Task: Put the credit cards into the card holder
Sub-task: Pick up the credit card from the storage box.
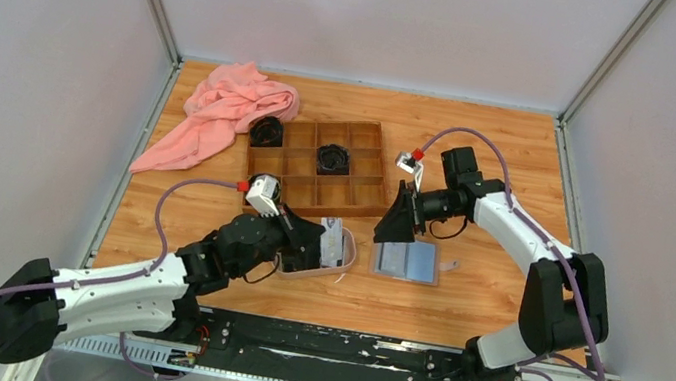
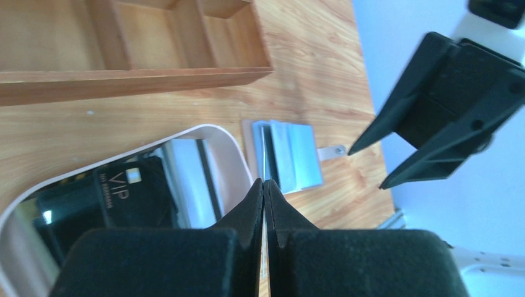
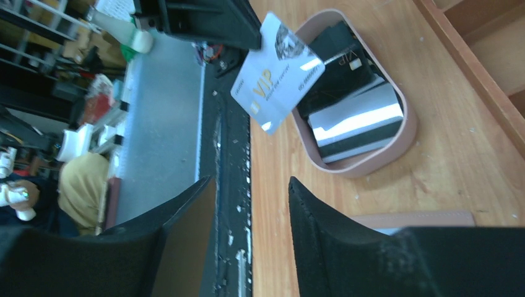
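A white card (image 3: 275, 74) is held pinched in the closed left gripper (image 2: 264, 182) above the oval tray (image 2: 234, 158), where black cards (image 3: 334, 80) lie. At the tray's three o'clock, the card holder (image 1: 407, 262) is spread open on the table (image 1: 500, 296), with the right gripper (image 3: 251, 182) poised at its eleven o'clock, jaws apart and empty. The card's edge is best squared to the pocket before release.

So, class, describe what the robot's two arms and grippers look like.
The left arm and right arm have white links with black joints and bases. A lilac cable loops along each. The left gripper and right gripper have black, wedge-shaped fingers.
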`<state>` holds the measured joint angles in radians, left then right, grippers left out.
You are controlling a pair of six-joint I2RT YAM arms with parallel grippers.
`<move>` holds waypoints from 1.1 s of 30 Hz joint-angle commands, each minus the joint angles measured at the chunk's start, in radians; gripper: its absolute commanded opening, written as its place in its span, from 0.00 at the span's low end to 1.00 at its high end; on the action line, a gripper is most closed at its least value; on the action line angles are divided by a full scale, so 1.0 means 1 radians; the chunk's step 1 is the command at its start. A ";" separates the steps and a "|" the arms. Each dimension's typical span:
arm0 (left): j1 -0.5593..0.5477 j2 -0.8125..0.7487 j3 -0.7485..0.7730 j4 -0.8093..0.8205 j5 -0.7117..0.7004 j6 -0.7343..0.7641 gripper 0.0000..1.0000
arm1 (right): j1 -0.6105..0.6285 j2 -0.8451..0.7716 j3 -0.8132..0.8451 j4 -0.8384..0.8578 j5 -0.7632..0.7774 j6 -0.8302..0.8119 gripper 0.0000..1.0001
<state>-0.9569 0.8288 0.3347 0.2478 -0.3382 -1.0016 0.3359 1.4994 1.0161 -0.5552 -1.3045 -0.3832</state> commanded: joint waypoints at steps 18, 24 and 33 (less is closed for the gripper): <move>0.036 0.377 -0.052 0.806 0.304 -0.094 0.00 | 0.052 0.028 -0.109 0.355 -0.112 0.428 0.56; 0.035 0.407 -0.057 0.842 0.310 -0.102 0.00 | 0.055 0.038 -0.099 0.357 -0.151 0.424 0.24; 0.047 0.307 -0.092 0.749 0.328 -0.014 0.63 | 0.032 -0.003 -0.089 0.246 -0.140 0.245 0.00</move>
<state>-0.9230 1.2011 0.2630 1.0157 -0.0395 -1.0893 0.3798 1.5269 0.9199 -0.2153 -1.4479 -0.0055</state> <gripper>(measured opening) 0.473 0.009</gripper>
